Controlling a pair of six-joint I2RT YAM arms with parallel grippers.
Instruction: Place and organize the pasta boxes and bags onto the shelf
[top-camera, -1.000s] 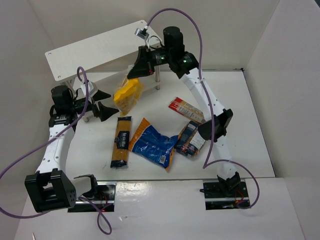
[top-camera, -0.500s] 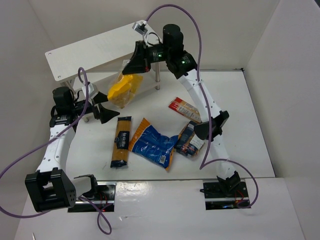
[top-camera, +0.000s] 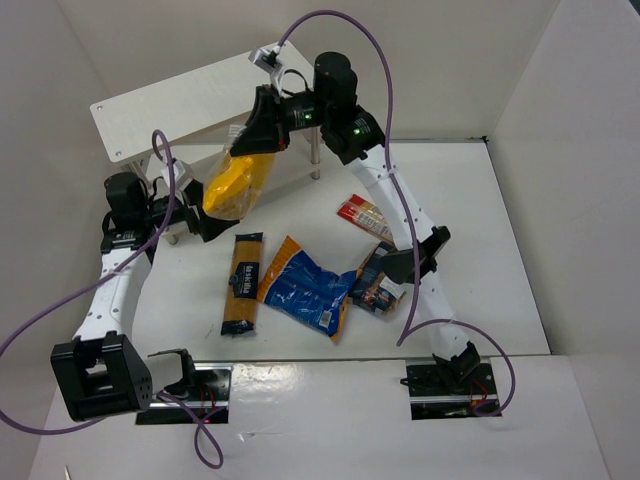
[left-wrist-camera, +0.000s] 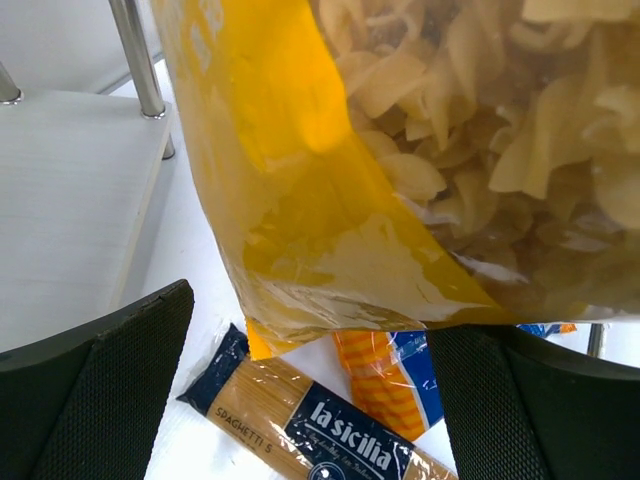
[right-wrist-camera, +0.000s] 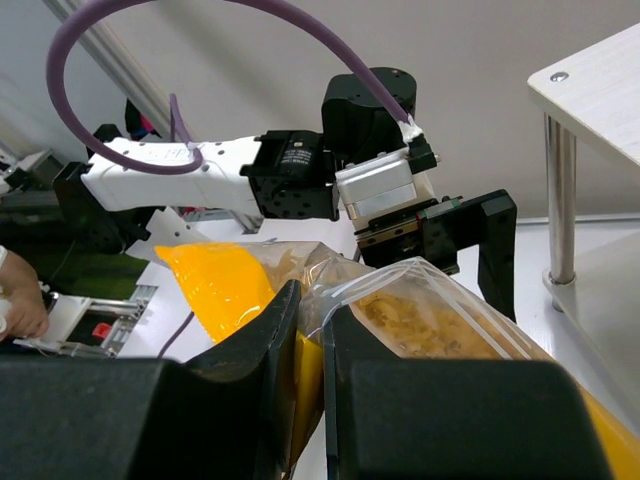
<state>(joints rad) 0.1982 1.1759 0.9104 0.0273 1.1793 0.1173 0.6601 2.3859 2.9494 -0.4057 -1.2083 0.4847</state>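
**A:** Top external: what changed?

**B:** Nearer than my grippers, four other packages (top-camera: 305, 285) lie on the counter (top-camera: 480, 250). My right gripper (top-camera: 250, 148), clamped on the yellow bag (top-camera: 232, 185), has swung it left, just ahead of my left gripper (top-camera: 197, 215), whose jaws are spread wide.

**A:** The shelf (top-camera: 180, 95)?

**B:** Just beyond; no package shows on it. The bag holds short pasta.

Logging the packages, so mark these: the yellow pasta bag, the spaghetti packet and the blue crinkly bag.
yellow pasta bag (top-camera: 232, 186), top external view, on its yellow lower half.
spaghetti packet (top-camera: 242, 284), top external view, middle of the packet.
blue crinkly bag (top-camera: 305, 288), top external view, centre of the bag.
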